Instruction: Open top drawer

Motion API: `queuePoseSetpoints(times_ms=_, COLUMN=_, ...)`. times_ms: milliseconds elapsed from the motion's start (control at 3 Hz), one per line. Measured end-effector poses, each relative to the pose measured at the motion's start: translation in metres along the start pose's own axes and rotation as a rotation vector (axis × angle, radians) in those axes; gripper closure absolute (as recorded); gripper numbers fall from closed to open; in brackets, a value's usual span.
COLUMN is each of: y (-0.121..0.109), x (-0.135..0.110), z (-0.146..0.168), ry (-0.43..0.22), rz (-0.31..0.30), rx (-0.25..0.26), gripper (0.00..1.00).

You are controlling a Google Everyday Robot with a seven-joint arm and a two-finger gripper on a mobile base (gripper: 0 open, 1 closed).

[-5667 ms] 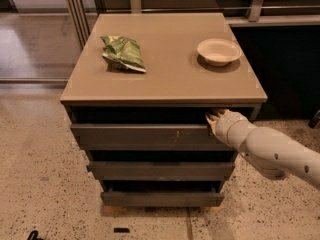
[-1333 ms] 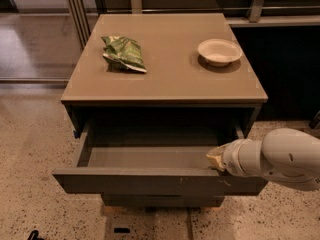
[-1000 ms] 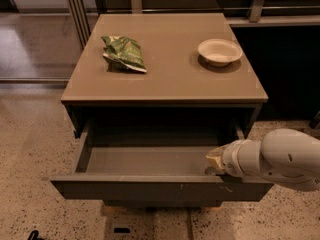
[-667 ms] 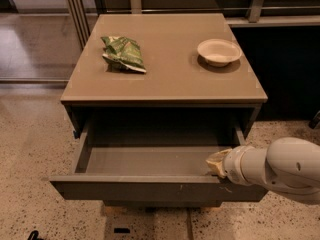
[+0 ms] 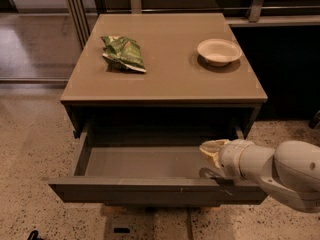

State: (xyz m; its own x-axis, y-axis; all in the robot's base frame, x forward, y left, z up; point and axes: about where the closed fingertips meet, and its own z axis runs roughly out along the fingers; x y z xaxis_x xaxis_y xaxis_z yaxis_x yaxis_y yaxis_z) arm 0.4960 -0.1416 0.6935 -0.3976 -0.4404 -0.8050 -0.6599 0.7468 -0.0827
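The top drawer (image 5: 150, 191) of the grey cabinet stands pulled far out toward the camera, showing a shallow grey interior (image 5: 145, 160) with nothing in it. Its dark grey front has small pale scratches right of centre. My gripper (image 5: 211, 151) on its white arm comes in from the right and sits over the drawer's right front corner, just behind the front panel, its pale tip pointing left.
On the cabinet top (image 5: 170, 79) lie a green snack bag (image 5: 123, 52) at the back left and a white bowl (image 5: 219, 51) at the back right. The lower drawers are hidden under the open one. Speckled floor (image 5: 30, 149) surrounds the cabinet; a dark wall runs on the right.
The drawer went from shut to pulled far out. The gripper has moved back toward the camera with it.
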Motion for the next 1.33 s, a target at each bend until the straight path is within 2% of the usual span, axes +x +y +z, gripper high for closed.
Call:
queuePoseSetpoints(times_ms=333, y=-0.012, x=-0.032, z=-0.005, ry=-0.126, rz=-0.022, rx=0.038, gripper=0.36)
queuePoseSetpoints(times_ms=667, y=-0.004, x=-0.041, z=-0.016, ry=-0.165, rz=-0.089, rx=0.054, gripper=0.12)
queuePoseSetpoints(times_ms=1000, y=-0.004, x=-0.041, z=-0.016, ry=-0.165, rz=-0.09, rx=0.054, gripper=0.0)
queuePoseSetpoints(times_ms=1333, y=-0.004, x=-0.041, z=-0.016, ry=-0.165, rz=-0.09, rx=0.054, gripper=0.0)
